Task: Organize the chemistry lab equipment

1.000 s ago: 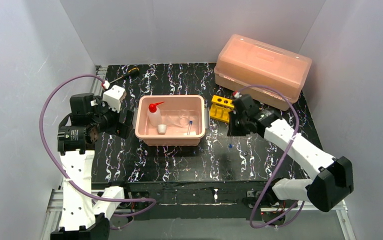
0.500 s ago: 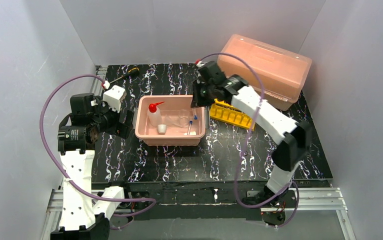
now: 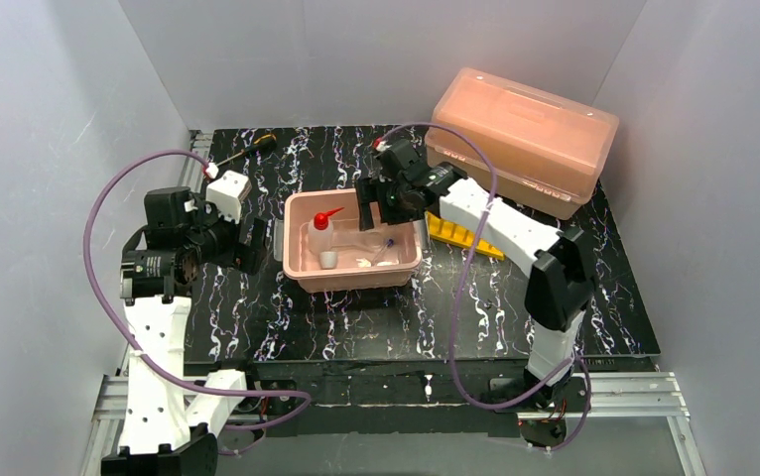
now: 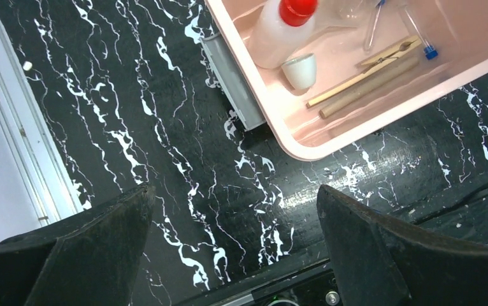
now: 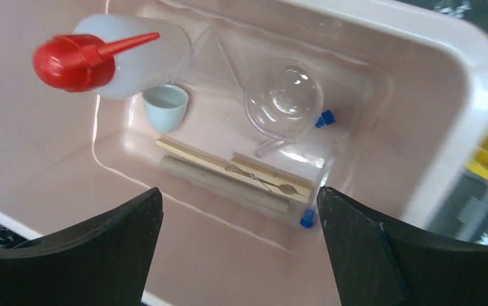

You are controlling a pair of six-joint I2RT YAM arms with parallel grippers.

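Observation:
A pink tray point(image 3: 300, 260) holds the white squeeze bottle with red nozzle point(image 5: 120, 54), the clear glass beaker point(image 5: 284, 99), a tiny white cup point(image 5: 165, 105), wooden clamps point(image 5: 241, 175) and two blue-capped tubes point(image 5: 305, 220). My right gripper point(image 5: 238, 204) hangs open just above the tray's inside, with nothing between its fingers. The yellow rack point(image 3: 460, 238) lies right of the tray, partly behind the right arm. My left gripper point(image 4: 235, 191) stands open over bare table left of the tray point(image 4: 305, 143). The bottle point(image 4: 279, 29) and cup point(image 4: 299, 69) also show in the left wrist view.
A big pink lidded box point(image 3: 520, 134) fills the back right corner. A black-and-yellow tool point(image 3: 252, 146) lies at the back left. The tray has a grey handle point(image 4: 232, 86) on its left side. White walls close in both sides.
My right arm swung from beside the rack to above the tray and its jaws opened. A second blue-capped tube now lies in the tray, which shifted slightly right. The left arm barely moved.

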